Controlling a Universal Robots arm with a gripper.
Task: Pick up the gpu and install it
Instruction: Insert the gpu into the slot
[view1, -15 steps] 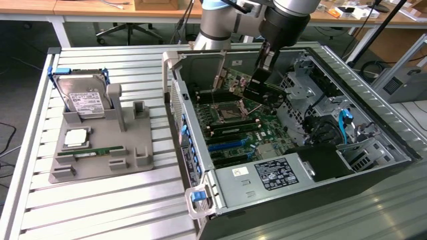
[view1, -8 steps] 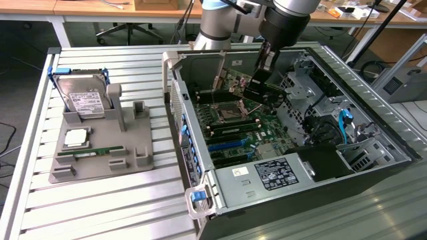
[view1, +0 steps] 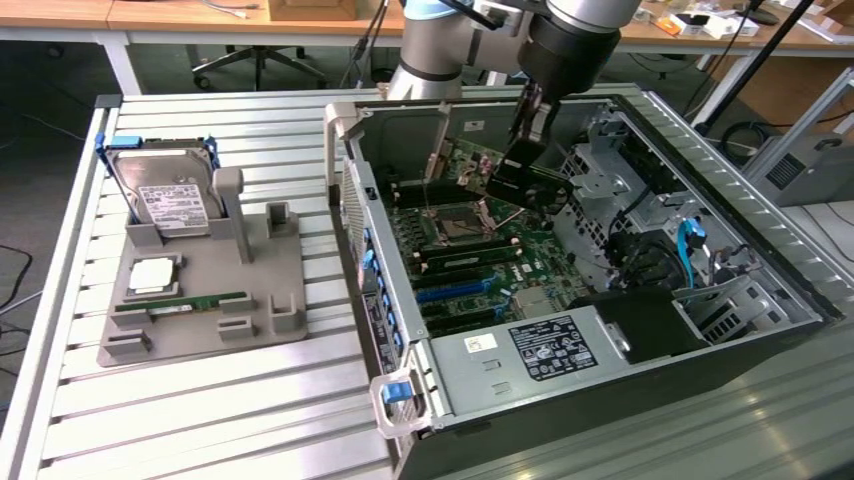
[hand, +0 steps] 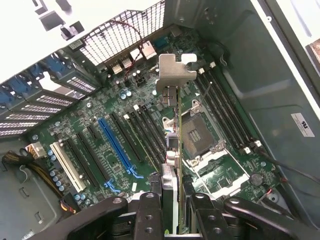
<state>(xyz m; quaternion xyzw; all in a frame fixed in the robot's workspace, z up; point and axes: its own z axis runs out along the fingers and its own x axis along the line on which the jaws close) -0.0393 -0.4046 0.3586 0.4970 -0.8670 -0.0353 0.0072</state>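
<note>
My gripper (view1: 517, 160) hangs inside the open computer case (view1: 747, 235), above the motherboard (view1: 487, 255). It is shut on the gpu (view1: 530, 188), a dark flat card held on edge. In the wrist view the gpu (hand: 173, 75) runs edge-on away from my gripper (hand: 172, 202), its silver bracket at the far end. The black fingers (hand: 149, 212) clamp it from both sides. The card hovers over the board between the CPU socket (hand: 197, 132) and the row of expansion slots, clear of them. The long blue slot (hand: 117, 150) lies off to one side of the card.
On the exterior view's left, a grey parts tray (view1: 200, 320) carries a silver hard drive (view1: 171, 205), a CPU chip (view1: 151, 275) and a RAM stick (view1: 180, 303). The case's walls, drive cage (view1: 627, 165) and power supply (view1: 534, 355) ring the motherboard. Cables (view1: 690, 250) lie at the exterior view's right.
</note>
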